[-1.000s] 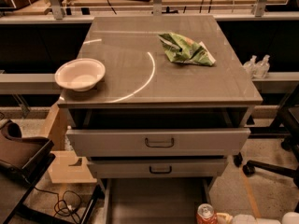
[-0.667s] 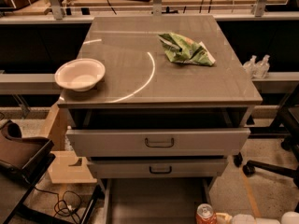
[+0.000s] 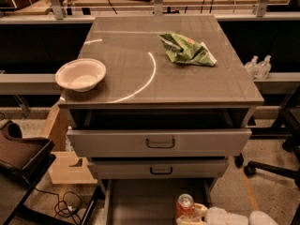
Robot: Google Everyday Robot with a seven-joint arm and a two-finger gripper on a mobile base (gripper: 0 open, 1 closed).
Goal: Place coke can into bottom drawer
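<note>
Shifted left, coke can [image 3: 185, 203] in cropped end effector [image 3: 191, 214], over bottom drawer [image 3: 140, 204]

The grey cabinet top [image 3: 187, 86] is carrying two things. A white bowl [image 3: 80, 74] is sitting at about 8 o'clock, right at the left edge. A crumpled green bag [image 3: 186, 49] is lying toward 3 o'clock, well apart from the bowl. A pale arc of light is curving across the middle. The gripper [image 3: 194, 214] is hovering down at 6 o'clock, holding the coke can [image 3: 185, 204] at the bottom drawer [image 3: 140, 205].
</note>
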